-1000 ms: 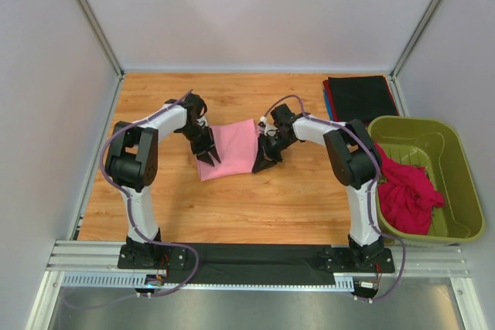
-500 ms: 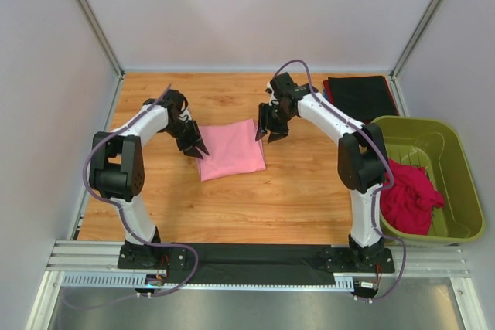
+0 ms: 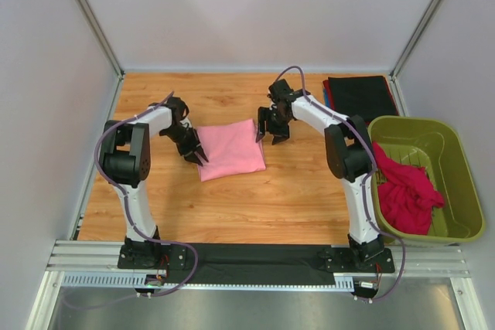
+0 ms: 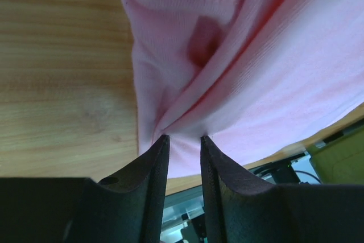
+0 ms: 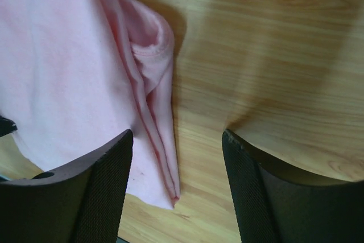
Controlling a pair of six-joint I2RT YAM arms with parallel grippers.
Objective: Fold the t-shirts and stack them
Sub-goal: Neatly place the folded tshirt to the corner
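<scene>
The light pink t-shirt [image 3: 232, 152] lies folded into a flat rectangle on the wooden table [image 3: 232, 206], about midway between the 2 arms. It sits slightly askew, its near edge running down to the left.

The left gripper [image 4: 183, 140] is low at the shirt's left edge. From its wrist view the 2 fingers stand close together with pink cloth lying beneath the gap between them, and wrinkles in the fabric run in towards that spot, but it is not clamped on the shirt's edge.

The right gripper [image 5: 177, 136] is at the shirt's far right corner. Its fingers [image 5: 108, 186] stand wide apart and grip nothing. Between them I can see the hemmed, layered edge of the pink shirt on the left and bare wood on the right.

In the far right corner of the table there is a stack of folded shirts with a black t-shirt [image 3: 360, 96] on top. Thin red and blue edges peek out along the stack's left side.

Along the right side stands an olive-green plastic tub [image 3: 421, 148], and a crumpled magenta-red t-shirt [image 3: 406, 191] lies heaped in its near left part.
</scene>
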